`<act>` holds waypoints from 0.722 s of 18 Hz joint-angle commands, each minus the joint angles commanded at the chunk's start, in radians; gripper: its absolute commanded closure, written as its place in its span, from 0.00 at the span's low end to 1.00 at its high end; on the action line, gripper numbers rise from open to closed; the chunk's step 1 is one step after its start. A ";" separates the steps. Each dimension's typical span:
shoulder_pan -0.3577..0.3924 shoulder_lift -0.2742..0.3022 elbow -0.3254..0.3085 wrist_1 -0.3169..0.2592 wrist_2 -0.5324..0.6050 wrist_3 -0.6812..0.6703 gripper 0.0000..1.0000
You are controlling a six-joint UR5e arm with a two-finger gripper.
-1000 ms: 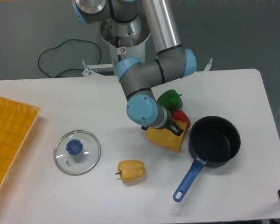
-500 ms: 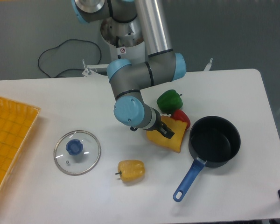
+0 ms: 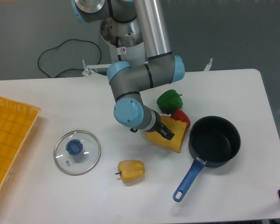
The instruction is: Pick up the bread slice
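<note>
The bread slice (image 3: 171, 138) is a flat yellow-orange slab with a darker crust edge. It lies on the white table (image 3: 46, 107) just left of the pot, its upper end resting against the red pepper. My gripper (image 3: 166, 131) is down at the slice's upper left part, and a dark finger (image 3: 168, 132) lies across its top face. The wrist hides the rest of the fingers, so their spread does not show. The slice still rests on the table.
A black pot with a blue handle (image 3: 214, 141) stands right of the slice. A green pepper (image 3: 170, 100) and a red pepper (image 3: 182, 116) lie behind it. A yellow bell pepper (image 3: 131, 171), a glass lid (image 3: 77, 152) and an orange tray (image 3: 7, 144) are further left.
The wrist and gripper swung left and slightly down along the slice, then nearly stopped. The slice has not moved.
</note>
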 joint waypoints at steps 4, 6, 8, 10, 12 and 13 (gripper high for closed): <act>0.000 -0.003 -0.002 -0.002 0.000 -0.015 0.00; 0.000 -0.006 0.002 -0.003 0.002 -0.014 0.00; 0.000 -0.008 0.002 -0.005 0.003 -0.014 0.00; 0.000 -0.012 0.002 -0.005 0.003 -0.014 0.00; 0.000 -0.020 0.002 -0.005 0.003 -0.014 0.00; 0.000 -0.023 0.002 -0.005 0.005 -0.015 0.00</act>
